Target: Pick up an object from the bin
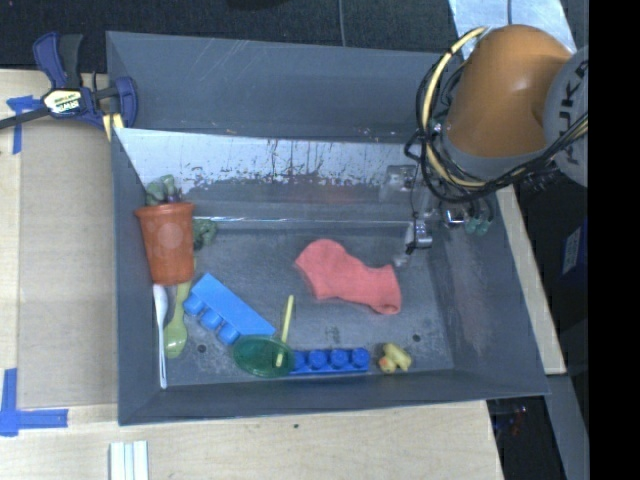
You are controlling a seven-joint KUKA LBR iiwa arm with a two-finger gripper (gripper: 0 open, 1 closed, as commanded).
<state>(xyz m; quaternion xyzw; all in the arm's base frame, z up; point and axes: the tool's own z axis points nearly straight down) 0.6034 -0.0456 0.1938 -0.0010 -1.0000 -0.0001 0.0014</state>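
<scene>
Cloth is what we have nearest the gripper (411, 248) in the camera view: a soft pink cloth (345, 276), crumpled on the floor of the bin (300, 88) around its middle, a little toward the right. The gripper hangs just beside the cloth's right end, close to the back wall. From this angle we cannot tell whether it is wide or narrow.

We judge the cloth light and limp, so it should bunch rather than slip, and it will not break. The raised fold at its right end looks the best place to pinch, since a flat edge may slide out.

Well apart, an orange cup (167, 240) sits against the left wall, with a blue block (228, 311) near it toward the front. Along the front wall we see a green round piece (258, 355), a row of blue bricks (327, 360) and a small yellow piece (392, 357). Those look stiffer and lie tight to the walls, so they would be harder to get around, we reckon.
</scene>
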